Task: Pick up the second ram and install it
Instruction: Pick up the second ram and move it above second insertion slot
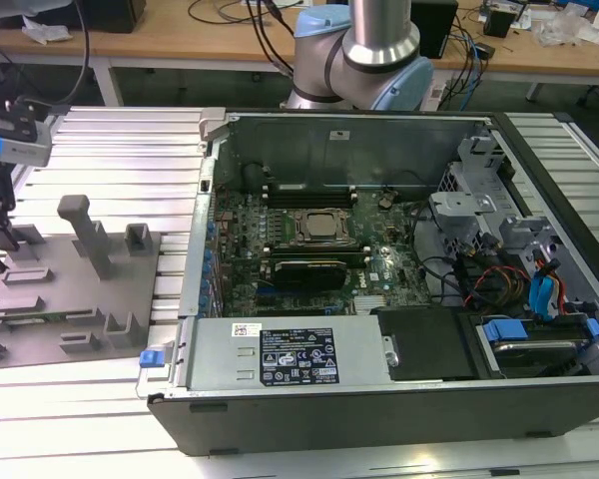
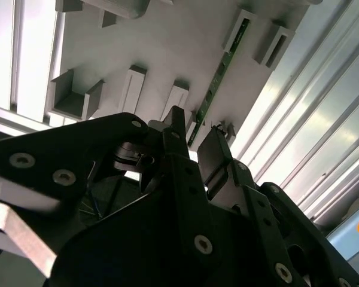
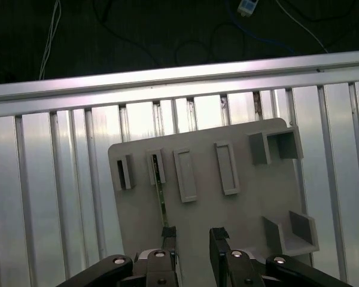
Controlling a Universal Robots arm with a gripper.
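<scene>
The second ram (image 3: 161, 200) is not yet picked up: it is seen resting in the grey fixture plate (image 3: 251, 200), just ahead of the tool (image 3: 192, 242), which is open and empty. Installation is not done.

In the second wrist view, the long, narrow green circuit-board stick (image 2: 218, 75) is hidden behind the black fingers (image 2: 214, 155) at its nearer end. Its chips are too small to count.

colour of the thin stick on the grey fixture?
The long narrow circuit-board stick is green; shows best in the second wrist view.
</scene>
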